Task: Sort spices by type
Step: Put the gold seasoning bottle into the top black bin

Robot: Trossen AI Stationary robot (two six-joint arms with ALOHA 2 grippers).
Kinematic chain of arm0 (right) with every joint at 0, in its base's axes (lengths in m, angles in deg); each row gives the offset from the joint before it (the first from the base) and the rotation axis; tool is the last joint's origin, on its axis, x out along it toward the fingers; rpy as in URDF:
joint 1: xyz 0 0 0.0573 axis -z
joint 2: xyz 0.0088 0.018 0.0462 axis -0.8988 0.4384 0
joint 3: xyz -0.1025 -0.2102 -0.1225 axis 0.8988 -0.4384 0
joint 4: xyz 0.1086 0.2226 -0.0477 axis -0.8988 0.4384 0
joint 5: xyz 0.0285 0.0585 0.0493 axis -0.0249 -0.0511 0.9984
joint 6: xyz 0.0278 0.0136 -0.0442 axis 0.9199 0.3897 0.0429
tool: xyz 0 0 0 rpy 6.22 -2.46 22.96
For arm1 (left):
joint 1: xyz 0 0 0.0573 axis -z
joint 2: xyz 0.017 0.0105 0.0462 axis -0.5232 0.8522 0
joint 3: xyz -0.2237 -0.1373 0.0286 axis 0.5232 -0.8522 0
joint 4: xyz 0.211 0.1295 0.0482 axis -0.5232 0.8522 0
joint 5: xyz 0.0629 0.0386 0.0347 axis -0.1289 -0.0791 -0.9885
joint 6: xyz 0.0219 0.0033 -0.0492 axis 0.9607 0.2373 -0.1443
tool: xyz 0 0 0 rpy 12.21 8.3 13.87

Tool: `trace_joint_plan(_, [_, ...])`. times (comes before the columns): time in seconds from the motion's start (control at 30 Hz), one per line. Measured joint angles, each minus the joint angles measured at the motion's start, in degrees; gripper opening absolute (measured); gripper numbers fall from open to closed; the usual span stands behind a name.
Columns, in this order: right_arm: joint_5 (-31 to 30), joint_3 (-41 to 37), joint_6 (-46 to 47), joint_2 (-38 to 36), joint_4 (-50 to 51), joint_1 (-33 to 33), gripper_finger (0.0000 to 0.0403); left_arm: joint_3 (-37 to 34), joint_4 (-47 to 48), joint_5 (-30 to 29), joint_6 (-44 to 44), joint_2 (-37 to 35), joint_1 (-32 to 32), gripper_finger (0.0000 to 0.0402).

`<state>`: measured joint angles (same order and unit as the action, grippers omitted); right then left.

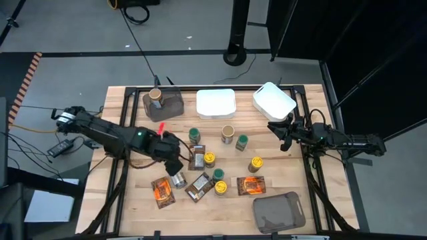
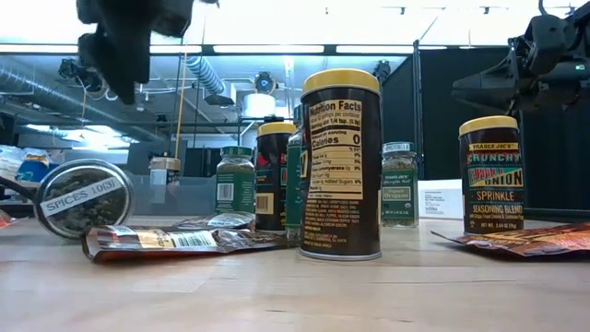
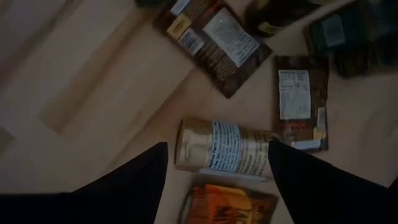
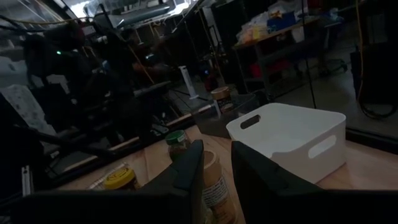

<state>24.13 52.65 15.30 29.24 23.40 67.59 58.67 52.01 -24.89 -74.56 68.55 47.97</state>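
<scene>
Gold-capped jar (image 3: 227,148) lies toppled on the table between the left gripper's (image 1: 175,165) wide-spread, empty fingers (image 3: 124,180), apparently lined up for grasping.

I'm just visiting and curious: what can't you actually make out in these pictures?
- Low view: the tall yellow-lidded jar hides most of the jars behind it.
- Left wrist view: the orange packet is cut off by the edge, and the jar label is too blurred to read.
- Right wrist view: the right claw fingers cover part of a jar.
</scene>
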Motion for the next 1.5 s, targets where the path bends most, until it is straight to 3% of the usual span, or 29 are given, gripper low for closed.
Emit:
trace_joint_plan(0.27, [0.0,0.0,0.0,0.0,0.1,0.0,0.0092,-16.9,-8.8,1.1,-20.2,-10.4,2.4,0.0282])
trace_joint_plan(0.53, [0.0,0.0,0.0,0.0,-0.1,0.0,0.0092,-21.7,-15.5,-0.3,-30.9,-12.2,2.4,0.0282])
trace_joint_plan(0.9, [0.0,0.0,0.0,0.0,-0.2,0.0,0.0092,-21.9,-15.7,0.0,-5.3,-11.4,0.2,0.0282])
trace_joint_plan(1.03, [0.0,0.0,0.0,0.0,-0.1,0.0,0.0092,-18.7,-18.9,4.9,16.6,-10.5,0.1,0.0282])
trace_joint_plan(1.23, [0.0,0.0,0.0,0.0,-0.1,0.0,0.0092,-11.4,-12.1,12.1,38.8,-4.3,-0.3,0.0282])
trace_joint_plan(1.5, [0.0,0.0,0.0,0.0,-0.1,0.0,0.0092,-5.7,-3.2,13.3,70.2,8.3,0.1,0.0282])
